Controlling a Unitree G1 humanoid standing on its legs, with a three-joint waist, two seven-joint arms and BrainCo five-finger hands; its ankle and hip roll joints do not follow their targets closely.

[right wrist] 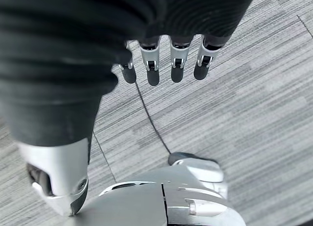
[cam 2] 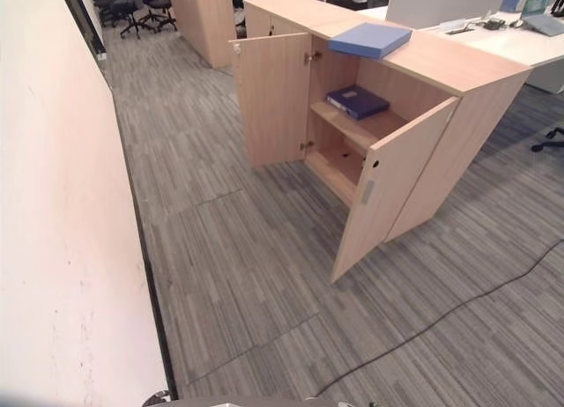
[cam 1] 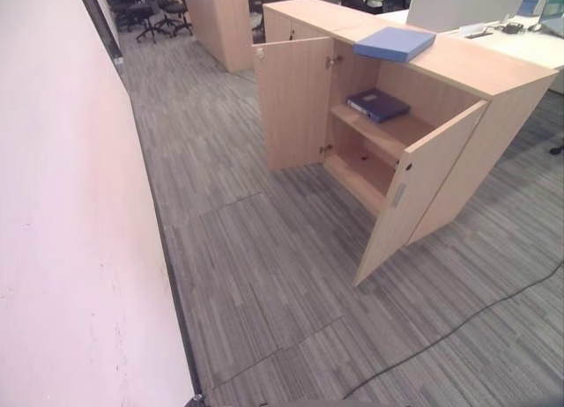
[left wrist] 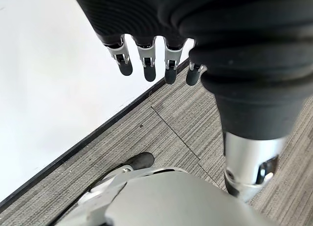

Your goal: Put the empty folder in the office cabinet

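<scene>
The light blue folder (cam 1: 394, 43) lies flat on top of the cabinet (cam 1: 480, 77), right above the open compartment, so it is probably the one to be shelved. Both cabinet doors (cam 1: 293, 102) stand swung wide, leaving the shelves free to reach, and a dark blue folder (cam 1: 377, 104) already rests on the upper shelf (cam 1: 379, 136). The head views show this whole layout across the grey carpet (cam 1: 264, 266), well apart from the robot. The wrist views add what those lack: the left hand (left wrist: 146, 59) and right hand (right wrist: 166, 64) both hang over the floor with fingers relaxed and straight, holding nothing.
</scene>
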